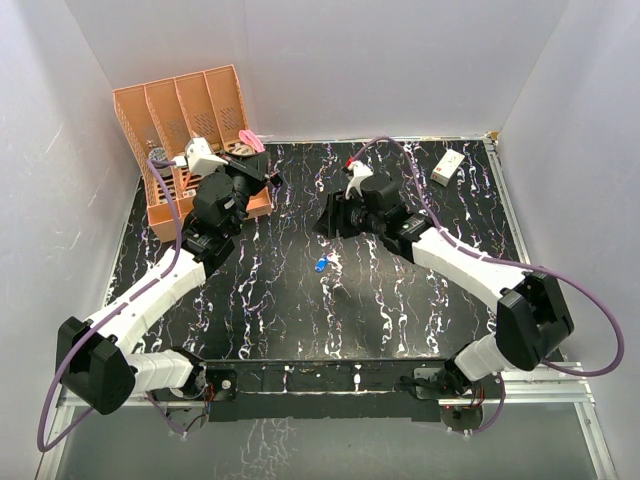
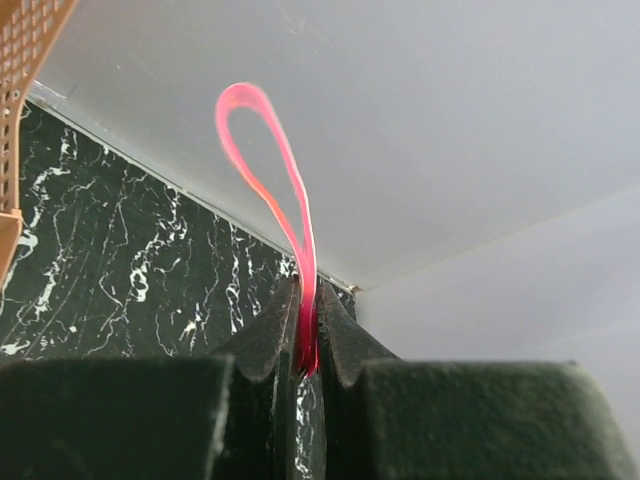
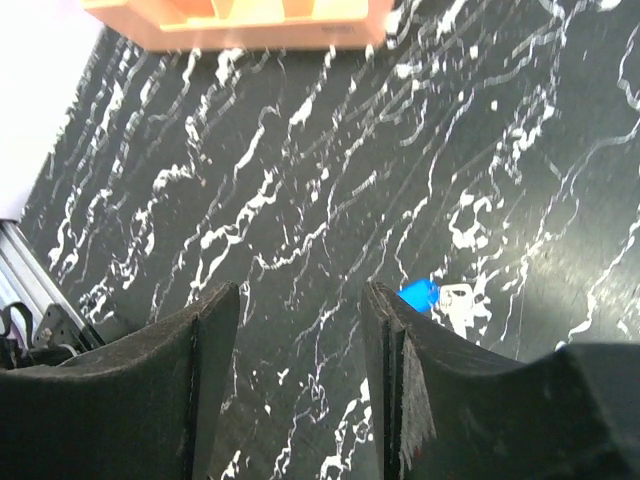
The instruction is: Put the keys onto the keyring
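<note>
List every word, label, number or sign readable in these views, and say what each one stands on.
No text can be read in any view.
Small white box at the far right of the table: faint marks, too small to read.
Orange rack: no writing visible.
Pink keyring: no writing visible.
Blue key: no marking can be made out.

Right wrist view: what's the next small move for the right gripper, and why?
Probably shift the right gripper sideways until the blue key lies between its open fingers. It lies on the table just outside one finger, and the left gripper already pinches the pink keyring.
</note>
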Controlling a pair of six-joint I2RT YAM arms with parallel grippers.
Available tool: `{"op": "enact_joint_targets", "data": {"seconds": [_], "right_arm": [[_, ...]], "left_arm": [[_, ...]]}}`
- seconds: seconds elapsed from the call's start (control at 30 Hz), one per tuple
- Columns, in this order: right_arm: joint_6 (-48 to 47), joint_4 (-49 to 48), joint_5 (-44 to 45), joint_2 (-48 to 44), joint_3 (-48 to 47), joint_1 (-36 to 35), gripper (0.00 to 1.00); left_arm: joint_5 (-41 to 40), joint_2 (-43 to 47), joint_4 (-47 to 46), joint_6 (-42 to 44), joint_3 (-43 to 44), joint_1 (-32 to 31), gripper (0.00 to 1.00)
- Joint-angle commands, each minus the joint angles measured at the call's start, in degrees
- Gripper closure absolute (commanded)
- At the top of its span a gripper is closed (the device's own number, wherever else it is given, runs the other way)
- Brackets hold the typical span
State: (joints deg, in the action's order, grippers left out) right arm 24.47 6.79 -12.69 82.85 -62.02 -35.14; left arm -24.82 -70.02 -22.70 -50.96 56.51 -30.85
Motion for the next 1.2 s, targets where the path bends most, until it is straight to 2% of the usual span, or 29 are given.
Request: {"op": "enact_joint_targets", "data": {"seconds": [0.0,0.2,0.43,0.87,1.0,1.17], "right_arm": [[1.7,4.5,-1.1,1.7,1.6,0.2,0.51],[4.0,9.4,1.0,5.0,2.2,0.1,0.53],[6.6,10.6,1.8,10.5,-0.3,0.1,0.54],[-16.4,10.0,7.4,14.6,-6.7,-1.4,0.54],[-18.9,10.0,7.8,15.7,-6.5,-1.5,0.54],[-17.2,9.6,6.3,16.6,-6.1,-1.4,0.51]], "left_arm": [[2.4,0.2,-1.4,-2.0,0.9,0.2,1.0],[3.1,1.1,-0.1,-2.2,0.3,0.2,1.0],[4.4,0.5,0.3,-1.8,0.8,0.2,1.0],[4.6,1.0,1.6,-1.3,0.6,0.2,1.0],[4.6,1.0,2.1,-0.9,1.0,0.2,1.0],[4.6,1.0,2.5,-0.8,1.2,0.2,1.0]]}}
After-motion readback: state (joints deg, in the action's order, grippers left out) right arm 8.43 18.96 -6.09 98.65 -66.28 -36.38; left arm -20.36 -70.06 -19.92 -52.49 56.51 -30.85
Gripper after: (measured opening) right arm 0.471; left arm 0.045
